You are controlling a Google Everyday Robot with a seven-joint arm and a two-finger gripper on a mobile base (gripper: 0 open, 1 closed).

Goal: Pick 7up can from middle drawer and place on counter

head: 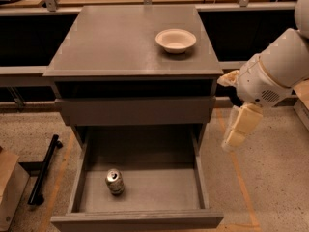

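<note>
Middle drawer (137, 222) pulled open, nearest. 7up can (115, 181) stands upright on its floor, front-left, touching no wall. Gripper (232, 140) hangs outside the drawer's right wall, pointing down, well apart from the can; open. Upper drawer front (135, 111) shut. Counter (111, 37) holds white bowl (175, 40), right side.
</note>
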